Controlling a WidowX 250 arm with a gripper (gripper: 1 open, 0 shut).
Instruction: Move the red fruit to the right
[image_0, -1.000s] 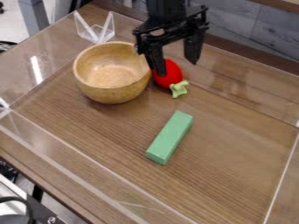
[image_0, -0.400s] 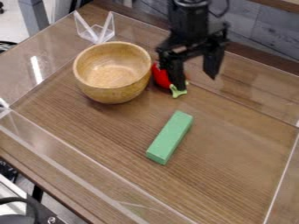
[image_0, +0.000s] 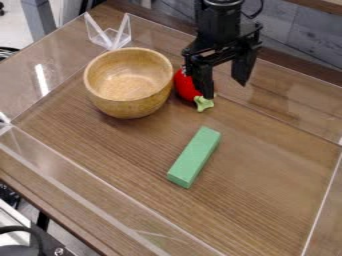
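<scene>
Gripper (image_0: 223, 72), jaws wide open and empty, hangs at the fruit's (image_0: 186, 85) three o'clock; grasping looks not yet done, so it must recentre over it, then close.

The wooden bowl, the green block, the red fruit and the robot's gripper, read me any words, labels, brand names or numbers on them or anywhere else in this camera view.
No readable text anywhere in this view.
Wooden bowl: plain wood, no marking.
Green block: plain, no label.
Red fruit: no print.
Gripper: black, open, no lettering visible at this resolution.
Table: wood grain only.
</scene>
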